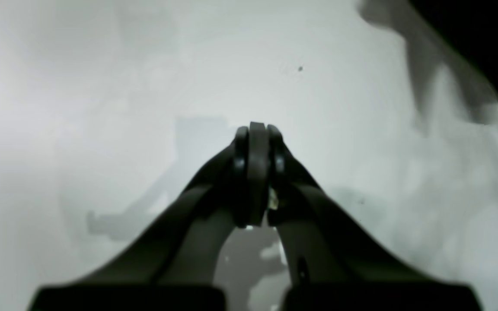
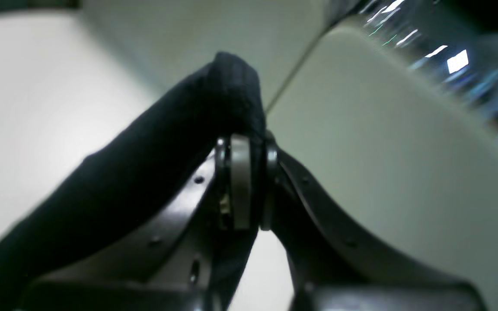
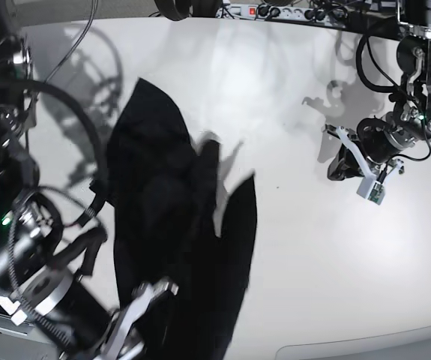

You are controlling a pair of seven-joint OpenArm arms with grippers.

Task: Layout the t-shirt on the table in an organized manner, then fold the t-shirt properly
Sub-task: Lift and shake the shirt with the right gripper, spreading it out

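The black t-shirt [image 3: 172, 217] is crumpled in a long bunched mass across the left half of the white table [image 3: 312, 255]. My right gripper [image 3: 157, 288] is at the shirt's near end, shut on a fold of it. In the right wrist view the black fabric [image 2: 154, 147] drapes from the closed fingertips [image 2: 241, 172] down over the left finger. My left gripper [image 3: 336, 172] hovers over bare table at the right, well away from the shirt. In the left wrist view it [image 1: 257, 129] is shut and holds nothing. The shirt's label is not visible.
A power strip [image 3: 275, 10] and cables lie along the table's far edge. The table's rounded front edge [image 3: 365, 346] runs at the lower right. My right arm and its cables [image 3: 20, 150] reach in at the left. Bare table lies between the shirt and the left arm.
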